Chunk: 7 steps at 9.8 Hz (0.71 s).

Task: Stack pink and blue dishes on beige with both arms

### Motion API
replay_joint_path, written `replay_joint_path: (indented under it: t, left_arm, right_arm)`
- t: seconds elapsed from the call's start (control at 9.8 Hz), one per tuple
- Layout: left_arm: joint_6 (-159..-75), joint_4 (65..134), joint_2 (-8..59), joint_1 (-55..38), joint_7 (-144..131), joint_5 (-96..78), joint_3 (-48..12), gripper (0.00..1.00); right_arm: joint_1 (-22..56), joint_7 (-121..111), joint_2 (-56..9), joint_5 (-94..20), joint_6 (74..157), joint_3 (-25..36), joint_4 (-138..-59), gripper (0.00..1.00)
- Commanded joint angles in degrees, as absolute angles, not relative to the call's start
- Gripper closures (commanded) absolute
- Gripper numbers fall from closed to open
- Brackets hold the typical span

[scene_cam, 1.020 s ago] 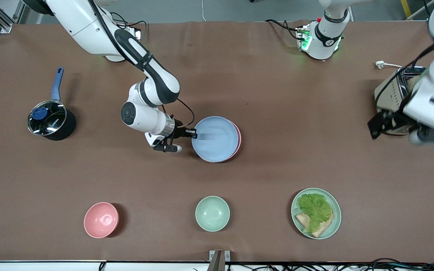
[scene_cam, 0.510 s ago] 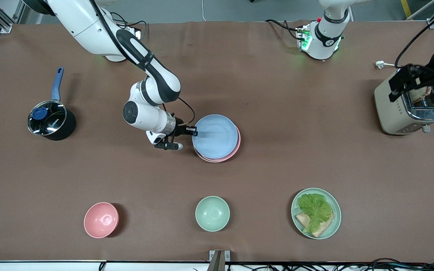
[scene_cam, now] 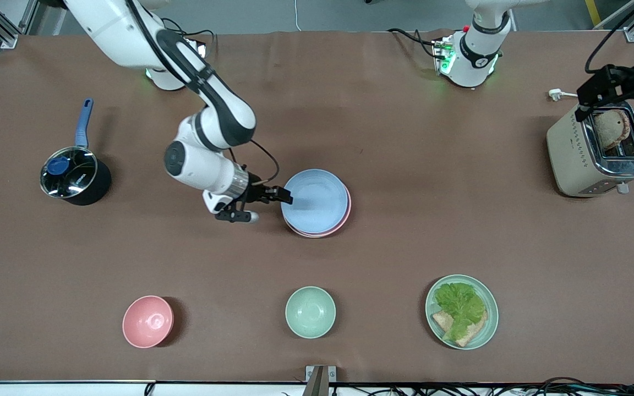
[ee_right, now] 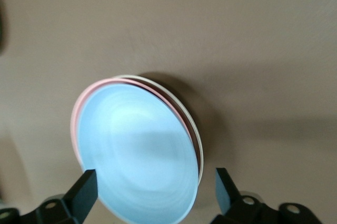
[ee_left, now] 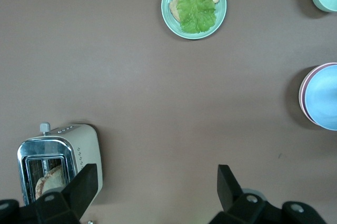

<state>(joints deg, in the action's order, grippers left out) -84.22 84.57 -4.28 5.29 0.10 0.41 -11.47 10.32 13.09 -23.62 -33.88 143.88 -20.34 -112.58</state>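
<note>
Item: stack of three plates, mid-counter (scene_cam: pixel 405 231). Blue plate (scene_cam: pixel 316 201) uppermost; pink plate (scene_cam: pixel 345 212) under it, showing as a thin crescent at the edge; beige plate (ee_right: pixel 185 120) lowest, seen only in the right wrist view as a pale rim with the pink rim just inside it. The three rims sit slightly off-centre from one another, so the stack looks seated but not perfectly nested. Right gripper (scene_cam: pixel 279 194): above the edge of the blue plate on the side toward the right arm's end of the counter, fingers spread apart with both clear of the rim and nothing held; in the right wrist view the plate fills the space directly ahead of and between the fingers (ee_right: pixel 84 191). Key relation: the stack lies straight ahead of the right gripper along its reach, rim-first, and this arm is already lifting, its next move being on up and away from the stack. Left gripper (scene_cam: pixel 608 91): over the toaster (scene_cam: pixel 575 154) at the left arm's end of the counter, well apart from the stack, fingers wide open and empty; this arm is still moving up and back. The right arm is by far the nearer one to the plates. Judged status: stacking appears complete or nearly so; what remains is withdrawal without nudging the top plate.
</note>
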Motion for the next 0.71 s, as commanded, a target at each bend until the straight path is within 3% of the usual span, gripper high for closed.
replay_joint_path:
  t: [0.0, 0.31, 0.61]
  left_arm:
    - [-84.29, 90.78, -7.82, 3.17, 0.18, -0.18, -8.79, 0.00]
    - [-84.29, 91.76, -8.09, 3.16, 0.26, 0.09, -9.40, 0.00]
    - [-84.64, 91.49, -6.77, 3.16, 0.18, -0.09, -9.49, 0.00]
  right_arm:
    - [5.47, 13.18, -15.50, -29.83, 135.83, -19.00, -114.35, 0.00]
    - [0.45, 13.36, -4.52, -15.87, 122.91, -12.52, -114.26, 0.00]
    - [0.53, 12.57, 0.52, -4.60, 116.83, -2.84, -109.54, 0.00]
